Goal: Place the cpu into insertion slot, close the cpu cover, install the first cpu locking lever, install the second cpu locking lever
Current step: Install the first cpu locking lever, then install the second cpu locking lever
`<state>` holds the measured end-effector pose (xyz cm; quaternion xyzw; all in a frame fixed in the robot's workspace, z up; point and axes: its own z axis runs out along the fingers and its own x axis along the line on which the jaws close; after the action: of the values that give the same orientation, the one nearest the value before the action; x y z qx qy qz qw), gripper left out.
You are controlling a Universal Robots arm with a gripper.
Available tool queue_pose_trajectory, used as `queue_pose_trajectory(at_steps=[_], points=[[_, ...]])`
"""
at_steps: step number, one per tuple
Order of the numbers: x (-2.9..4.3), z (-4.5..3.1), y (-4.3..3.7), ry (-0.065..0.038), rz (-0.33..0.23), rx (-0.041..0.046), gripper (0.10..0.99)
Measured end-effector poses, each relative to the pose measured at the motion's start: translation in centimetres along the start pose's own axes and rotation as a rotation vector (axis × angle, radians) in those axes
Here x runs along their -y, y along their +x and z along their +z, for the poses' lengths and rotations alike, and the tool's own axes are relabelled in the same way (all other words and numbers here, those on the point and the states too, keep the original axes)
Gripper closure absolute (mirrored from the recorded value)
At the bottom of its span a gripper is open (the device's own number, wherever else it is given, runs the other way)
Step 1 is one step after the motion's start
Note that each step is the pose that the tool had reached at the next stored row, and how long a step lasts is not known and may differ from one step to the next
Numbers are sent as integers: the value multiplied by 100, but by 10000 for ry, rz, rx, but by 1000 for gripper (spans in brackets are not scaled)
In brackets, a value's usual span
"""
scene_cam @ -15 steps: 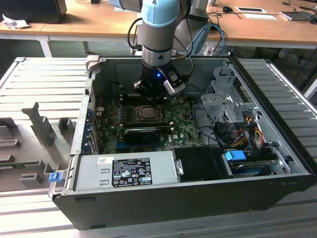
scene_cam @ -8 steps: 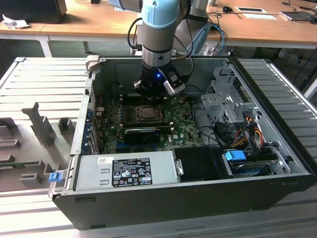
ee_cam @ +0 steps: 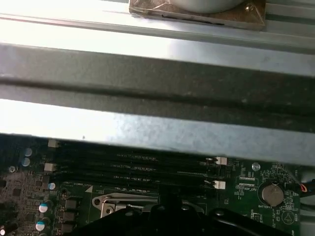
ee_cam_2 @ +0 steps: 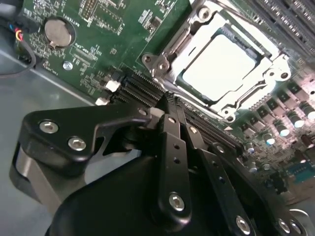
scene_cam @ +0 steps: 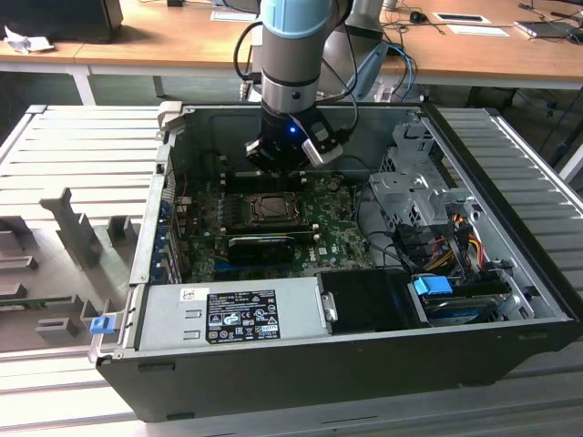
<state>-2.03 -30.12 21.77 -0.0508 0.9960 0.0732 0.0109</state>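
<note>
The cpu [ee_cam_2: 224, 66] lies flat in the insertion slot [scene_cam: 271, 208] on the green board, its bright silver top facing up. The cpu cover [ee_cam_2: 179, 46], a metal frame with a square cut-out, is down around the chip. My gripper [ee_cam_2: 171, 104] hangs just above the board beside one corner of the socket, its black fingers [ee_cam_2: 173, 147] brought together with nothing between them. In the exterior view the gripper [scene_cam: 284, 162] sits over the far edge of the socket, inside the open computer case.
A long black card [scene_cam: 264, 244] lies just in front of the socket. A silver power supply [scene_cam: 228, 314] fills the case front, with a drive cage [scene_cam: 410, 182] and cables [scene_cam: 446, 241] on the exterior view's right. Memory slots [ee_cam: 138, 164] and a coin battery [ee_cam_2: 59, 30] flank the socket.
</note>
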Motion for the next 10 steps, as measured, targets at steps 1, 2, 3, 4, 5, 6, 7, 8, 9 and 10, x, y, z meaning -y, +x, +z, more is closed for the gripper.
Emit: queue_pose_trajectory(at_steps=[1,2,3,4,5,6,7,8,9,10], points=[[6,-1,1,0,0,1,980],[15,-2,2,0,0,0,980],[23,-3,2,0,0,0,980],[25,-4,3,0,1,0,980],[27,-4,3,0,0,0,980],[30,-4,3,0,0,0,980],[40,-6,4,1,-2,0,980],[67,-10,7,0,0,0,980],[85,-13,9,1,0,0,980],[89,-15,9,-1,0,0,980]])
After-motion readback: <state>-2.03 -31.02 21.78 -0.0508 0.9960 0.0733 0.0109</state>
